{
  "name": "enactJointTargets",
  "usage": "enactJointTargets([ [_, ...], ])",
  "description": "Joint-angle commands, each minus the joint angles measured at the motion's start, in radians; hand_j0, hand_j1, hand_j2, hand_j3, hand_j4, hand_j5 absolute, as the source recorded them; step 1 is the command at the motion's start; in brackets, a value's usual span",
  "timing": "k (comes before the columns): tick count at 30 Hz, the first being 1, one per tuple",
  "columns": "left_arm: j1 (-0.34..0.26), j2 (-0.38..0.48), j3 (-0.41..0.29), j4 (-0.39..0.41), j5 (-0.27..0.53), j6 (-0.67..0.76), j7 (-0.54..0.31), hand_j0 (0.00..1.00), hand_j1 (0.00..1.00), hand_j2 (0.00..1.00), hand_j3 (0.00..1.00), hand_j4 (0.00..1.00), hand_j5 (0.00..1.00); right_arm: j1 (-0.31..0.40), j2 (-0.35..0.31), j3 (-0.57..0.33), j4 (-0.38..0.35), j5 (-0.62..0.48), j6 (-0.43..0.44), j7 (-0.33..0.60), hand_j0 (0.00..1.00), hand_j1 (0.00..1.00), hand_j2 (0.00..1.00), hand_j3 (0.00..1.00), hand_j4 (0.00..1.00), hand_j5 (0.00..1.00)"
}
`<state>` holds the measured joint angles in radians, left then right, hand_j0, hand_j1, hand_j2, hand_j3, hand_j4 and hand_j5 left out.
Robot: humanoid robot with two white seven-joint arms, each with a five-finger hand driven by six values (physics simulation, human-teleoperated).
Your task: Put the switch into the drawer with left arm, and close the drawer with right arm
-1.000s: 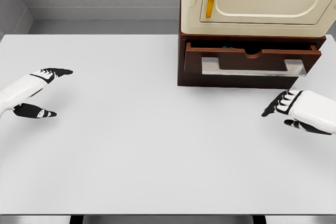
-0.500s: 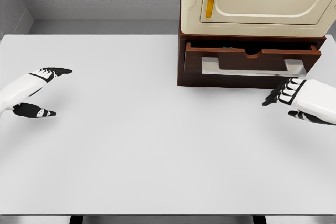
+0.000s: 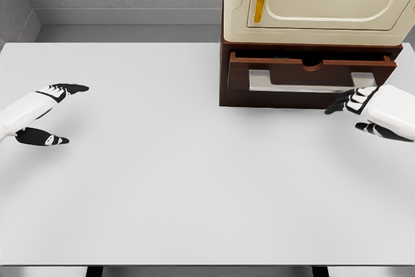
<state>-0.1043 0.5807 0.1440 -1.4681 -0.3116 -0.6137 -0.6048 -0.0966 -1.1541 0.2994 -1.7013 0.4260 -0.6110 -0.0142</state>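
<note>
right hand (image 3: 373,109): fingers apart, holds nothing, tips right at the drawer (image 3: 311,74) front | drawer: a bit open | left hand (image 3: 35,113): fingers apart, far away

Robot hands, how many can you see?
2. The left hand hovers over the table's left edge, fingers spread, empty. The right hand is at the right, just in front of the drawer, also empty.
</note>
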Motion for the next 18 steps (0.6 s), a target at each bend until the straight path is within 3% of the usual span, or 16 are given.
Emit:
enactJointTargets([
  [1,0.0,0.001,0.0,0.0,0.008,0.003,0.0,1.0,1.0,1.0,1.0,1.0,1.0,0.0,0.008,0.0,0.011,-0.003,0.0,-0.001,0.75,0.75,0.75,0.75,0.75,0.75],
  [18,0.0,0.002,0.0,0.002,0.008,0.003,0.0,1.0,1.0,1.0,1.0,1.0,1.0,-0.023,0.057,0.006,0.071,0.011,0.0,-0.001,0.77,0.77,0.77,0.77,0.77,0.77],
])
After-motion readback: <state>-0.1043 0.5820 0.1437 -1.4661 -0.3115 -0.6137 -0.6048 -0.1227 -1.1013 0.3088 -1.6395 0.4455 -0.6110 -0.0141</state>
